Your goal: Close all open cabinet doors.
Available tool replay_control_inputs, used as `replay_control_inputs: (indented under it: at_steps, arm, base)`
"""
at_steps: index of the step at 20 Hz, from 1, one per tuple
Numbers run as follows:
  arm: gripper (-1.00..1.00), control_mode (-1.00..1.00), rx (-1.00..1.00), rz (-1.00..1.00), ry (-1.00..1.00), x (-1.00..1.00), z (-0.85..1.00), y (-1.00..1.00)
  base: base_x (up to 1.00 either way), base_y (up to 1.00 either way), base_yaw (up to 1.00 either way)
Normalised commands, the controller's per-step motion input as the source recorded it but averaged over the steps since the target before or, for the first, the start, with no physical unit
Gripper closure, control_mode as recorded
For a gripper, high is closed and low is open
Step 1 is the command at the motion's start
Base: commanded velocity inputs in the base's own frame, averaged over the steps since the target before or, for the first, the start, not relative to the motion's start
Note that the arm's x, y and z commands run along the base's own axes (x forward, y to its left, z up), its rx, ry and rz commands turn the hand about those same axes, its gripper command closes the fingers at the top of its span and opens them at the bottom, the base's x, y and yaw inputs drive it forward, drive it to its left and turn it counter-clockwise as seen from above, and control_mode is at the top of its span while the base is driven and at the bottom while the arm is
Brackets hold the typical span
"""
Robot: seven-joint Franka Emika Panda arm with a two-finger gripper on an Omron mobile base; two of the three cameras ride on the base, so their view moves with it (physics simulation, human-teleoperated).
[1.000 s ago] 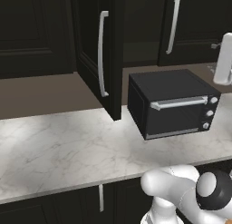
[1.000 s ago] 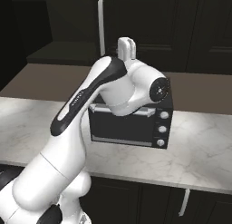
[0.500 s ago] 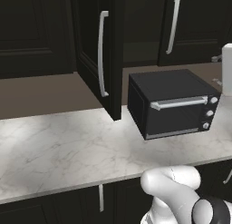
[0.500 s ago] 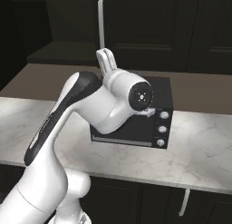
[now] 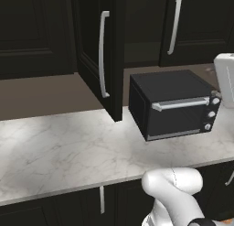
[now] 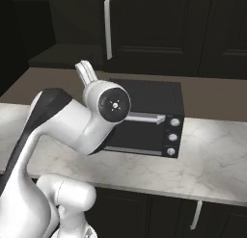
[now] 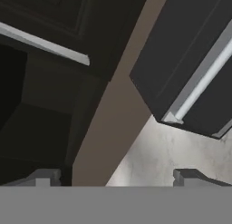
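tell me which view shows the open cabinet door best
The left base view: the open cabinet door swings out over the counter, handle fully visible. The right base view catches its edge, the hand view just a corner.

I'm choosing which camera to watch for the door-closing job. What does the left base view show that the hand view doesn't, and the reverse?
Left base view alone: the open door's full height and handle, the oven's knobs. Hand view alone: a clear look between the tool's fingers, wide apart, holding nothing. Both: a closed door's handle, the black toaster oven, the marble counter.
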Motion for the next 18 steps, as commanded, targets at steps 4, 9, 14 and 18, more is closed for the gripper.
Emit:
replay_control_inputs:
  at_steps: [4,9,14,18]
  arm:
    - [-1.00,-1.00,-0.01,0.00,0.05,-0.38,-0.05,0.49]
    - [-1.00,-1.00,0.00,0.02,0.00,-0.41,-0.03,0.52]
    - [-1.00,-1.00,0.00,0.08,0.05,-0.32,-0.02,0.48]
    - [-1.00,-1.00,0.00,0.15,0.13,-0.31,0.00,0.48]
  base:
    - [0.00,0.00,0.00]
    - [0.00,0.00,0.00]
    - [0.00,0.00,0.00]
    - [0.00,0.00,0.00]
